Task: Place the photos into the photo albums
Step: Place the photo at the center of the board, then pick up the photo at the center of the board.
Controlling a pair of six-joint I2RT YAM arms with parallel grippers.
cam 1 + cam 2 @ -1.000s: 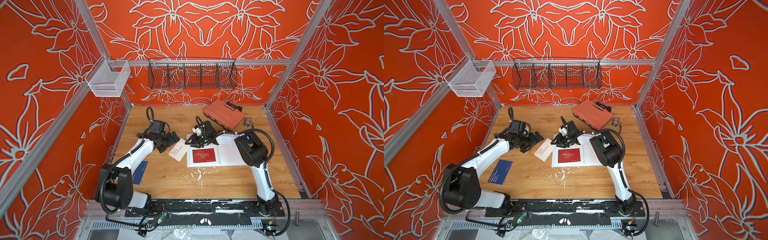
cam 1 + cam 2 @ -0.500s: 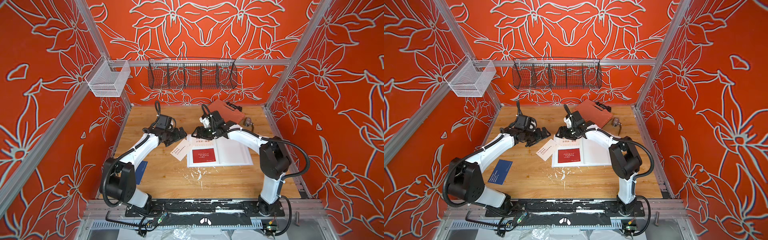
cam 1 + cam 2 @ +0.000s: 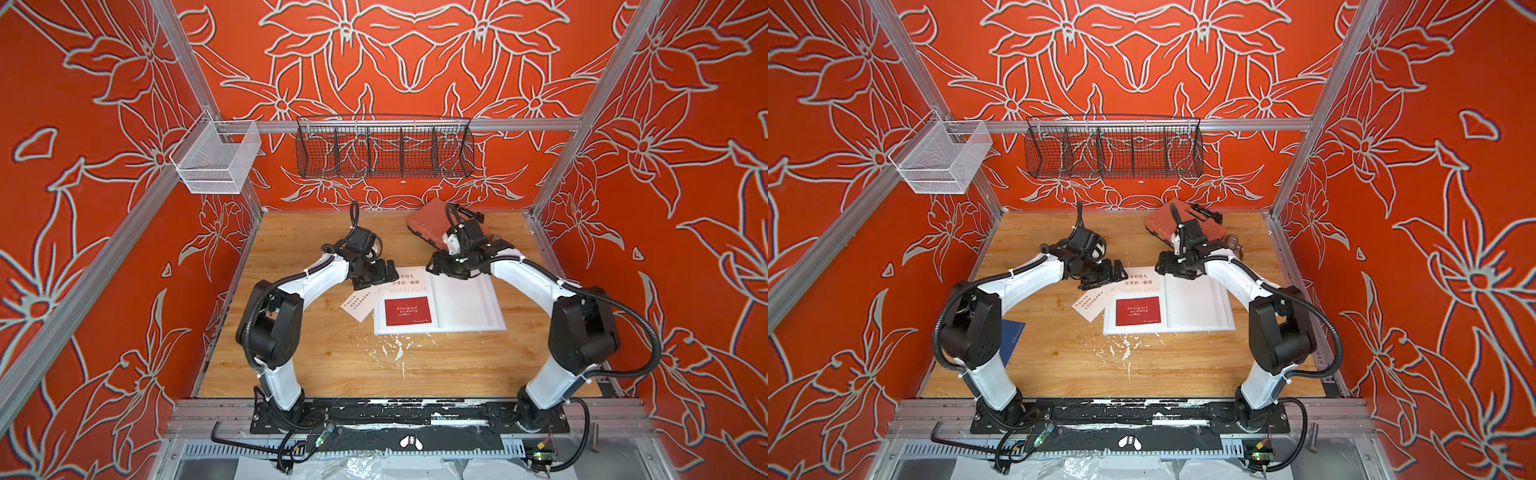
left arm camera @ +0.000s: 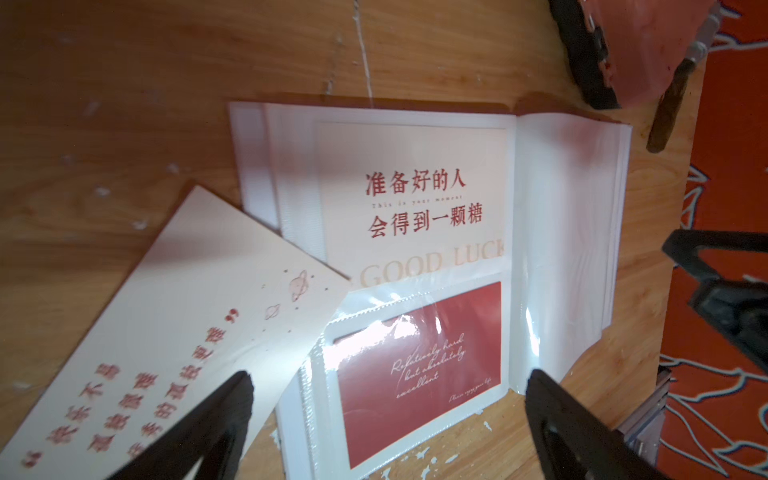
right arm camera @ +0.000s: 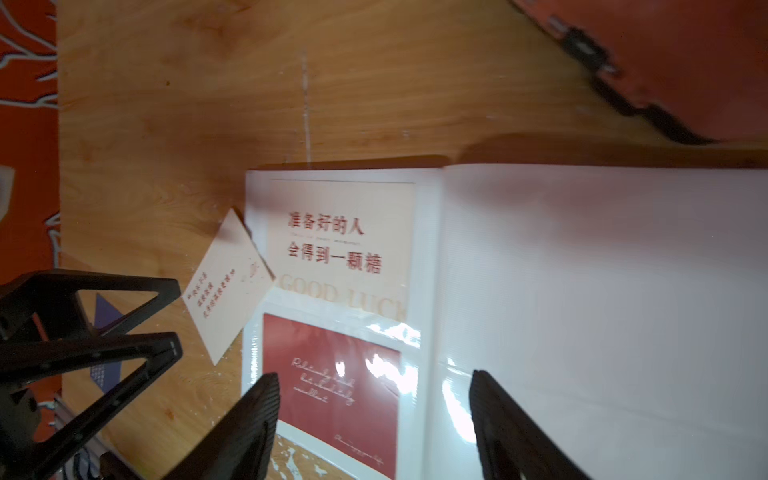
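You've got a matched pair here: left arm [image 3: 320, 276] and right arm [image 3: 525, 280], both with glossy white shells on the links and chunky black joint housings [image 3: 274, 328]. Black corrugated hose [image 3: 648, 345] trails off each one, pinned by white zip ties [image 3: 306, 272]. See the boxy black camera [image 3: 360, 240] at each wrist. The left gripper [image 3: 382, 272] is all black, and its fingers [image 5: 104, 349] are open triangular frames dotted with small screw heads. The right gripper [image 5: 374, 415] matches, matte black with ribbed finger edges. Down below, a black base plate [image 3: 374, 415] streaked with white scuffs.
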